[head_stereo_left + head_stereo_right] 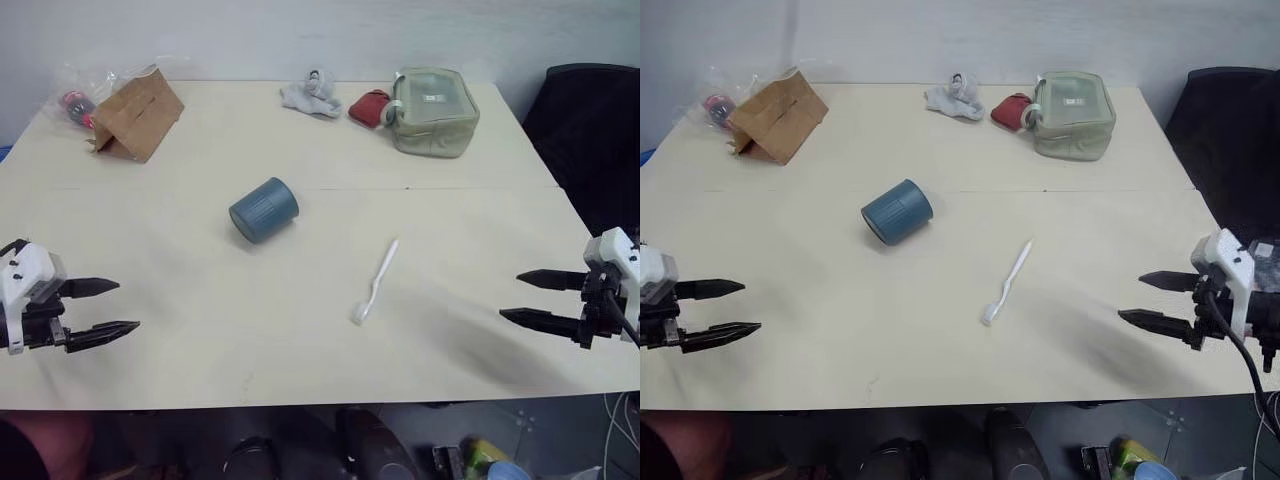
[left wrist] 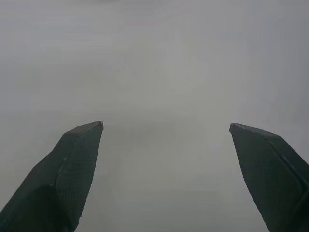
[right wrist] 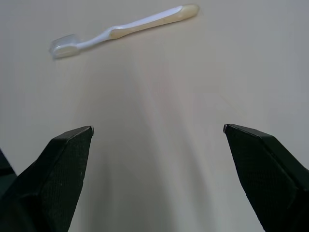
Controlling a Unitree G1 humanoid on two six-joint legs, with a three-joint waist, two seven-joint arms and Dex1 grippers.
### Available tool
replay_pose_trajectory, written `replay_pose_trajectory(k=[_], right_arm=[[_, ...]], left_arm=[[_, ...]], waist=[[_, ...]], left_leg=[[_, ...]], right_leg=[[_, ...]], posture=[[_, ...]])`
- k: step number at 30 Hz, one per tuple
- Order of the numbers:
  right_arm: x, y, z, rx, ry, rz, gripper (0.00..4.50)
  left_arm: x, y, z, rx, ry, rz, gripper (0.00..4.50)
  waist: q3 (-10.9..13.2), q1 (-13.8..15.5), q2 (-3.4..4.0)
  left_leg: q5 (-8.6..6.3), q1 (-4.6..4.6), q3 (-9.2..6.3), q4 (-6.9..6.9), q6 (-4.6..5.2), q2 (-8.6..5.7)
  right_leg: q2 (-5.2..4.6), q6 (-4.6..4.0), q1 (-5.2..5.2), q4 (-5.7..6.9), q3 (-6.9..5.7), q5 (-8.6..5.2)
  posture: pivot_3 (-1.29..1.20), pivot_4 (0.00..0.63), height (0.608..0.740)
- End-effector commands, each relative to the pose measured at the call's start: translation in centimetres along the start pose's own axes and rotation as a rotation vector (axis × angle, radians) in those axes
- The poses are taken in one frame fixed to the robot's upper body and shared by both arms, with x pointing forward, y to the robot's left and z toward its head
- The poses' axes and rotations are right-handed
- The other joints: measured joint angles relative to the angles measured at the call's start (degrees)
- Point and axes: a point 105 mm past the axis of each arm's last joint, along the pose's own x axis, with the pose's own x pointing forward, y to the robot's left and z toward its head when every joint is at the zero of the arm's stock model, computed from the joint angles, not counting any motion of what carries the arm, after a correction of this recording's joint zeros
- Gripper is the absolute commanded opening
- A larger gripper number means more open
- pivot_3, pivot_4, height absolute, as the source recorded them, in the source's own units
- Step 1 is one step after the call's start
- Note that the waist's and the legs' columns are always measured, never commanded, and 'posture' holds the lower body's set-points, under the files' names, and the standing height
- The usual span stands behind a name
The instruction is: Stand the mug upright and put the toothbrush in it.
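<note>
Teal-blue and lying on its side, the mug (image 1: 264,210) is resting near the middle of the pale desk (image 1: 200,340), its base facing the far right and its mouth pointing toward the front left. White and slim, the toothbrush (image 1: 375,282) is lying flat on the desk to the right of the mug and nearer the front, well apart from it, with its bristled head toward the front edge.

Over the front left corner the left claw (image 1: 118,306) is hovering with its 2 black fingers spread wide apart, gripping nothing. Over the front right edge the right claw (image 1: 520,297) is hovering likewise, its 2 fingers standing far apart and empty; the right wrist view is looking past them at the toothbrush on bare desk.

Along the far edge a brown cardboard piece (image 1: 138,114) is sitting at the left beside a clear plastic bag (image 1: 80,95), a grey cloth (image 1: 312,95) and a red item (image 1: 368,106) are lying near the centre, and an olive pouch (image 1: 434,110) is sitting just right of them
</note>
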Motion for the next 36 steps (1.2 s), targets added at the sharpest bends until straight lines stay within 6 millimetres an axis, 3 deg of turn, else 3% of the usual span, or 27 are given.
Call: replay_pose_trajectory(k=[1, 7, 16, 20, 25, 31, 36], right_arm=[[-0.5, 0.4, 1.2, -0.046, -0.041, 0.001, 4.5], [-0.2, 0.4, 1.4, -0.045, -0.052, -0.008, 4.5], [1.0, 0.5, 1.6, -0.011, -0.089, -0.041, 4.5], [2.2, 1.5, 2.6, -0.064, -0.123, -0.043, 4.5], [3.3, 4.1, 6.0, -0.051, -0.25, 0.051, 4.5], [3.4, 6.6, 9.0, -0.109, -0.311, 0.14, 4.5], [2.8, 7.7, 10.7, -0.124, -0.354, 0.158, 4.5]], left_arm=[[-0.2, 0.6, 0.4, 0.028, -0.016, 0.049, 4.46], [0.1, 0.6, 0.5, 0.018, -0.031, 0.057, 4.46], [2.4, 0.1, 0.6, 0.009, -0.063, 0.082, 4.46], [3.3, 2.3, 3.6, -0.055, -0.203, 0.193, 4.46], [5.5, 6.4, 8.3, -0.138, -0.284, 0.285, 4.46], [9.6, 10.0, 11.0, -0.222, -0.199, 0.262, 4.46], [12.7, 11.4, 11.0, -0.166, -0.069, 0.278, 4.46]], waist=[[0.0, -0.1, 0.0], [0.0, 0.0, 0.0], [0.0, 0.0, -0.01], [0.0, 0.4, -0.02], [0.0, 1.3, -0.02], [0.0, 1.6, -0.02], [0.0, 1.4, -0.02]], left_leg=[[0.0, 0.0, 0.0, 0.02, 0.0, 0.0], [0.0, 0.02, -0.01, 0.12, 0.0, -0.01], [0.0, 0.01, -0.01, 0.16, 0.0, 0.0], [0.04, 0.01, -0.08, 0.27, -0.01, -0.02], [0.06, -0.03, -0.12, 0.57, -0.02, -0.03], [0.04, -0.18, -0.12, 0.74, -0.02, -0.05], [0.02, -0.4, -0.14, 0.9, 0.01, -0.04]], right_leg=[[0.0, 0.0, 0.0, 0.01, 0.01, 0.0], [0.0, 0.01, 0.02, 0.1, 0.02, 0.01], [0.0, 0.02, 0.02, 0.12, 0.02, 0.01], [0.02, 0.04, 0.06, 0.24, 0.0, 0.03], [0.08, 0.09, 0.08, 0.42, -0.01, 0.05], [0.12, 0.09, 0.02, 0.41, -0.09, 0.05], [0.12, 0.09, -0.12, 0.42, -0.14, 0.05]], posture=[[0.0, 0.15, 0.74], [0.0, 0.15, 0.74], [0.0, 0.15, 0.74], [0.0, 0.15, 0.74], [0.0, 0.15, 0.74], [0.0, 0.15, 0.74], [0.0, 0.15, 0.74]])
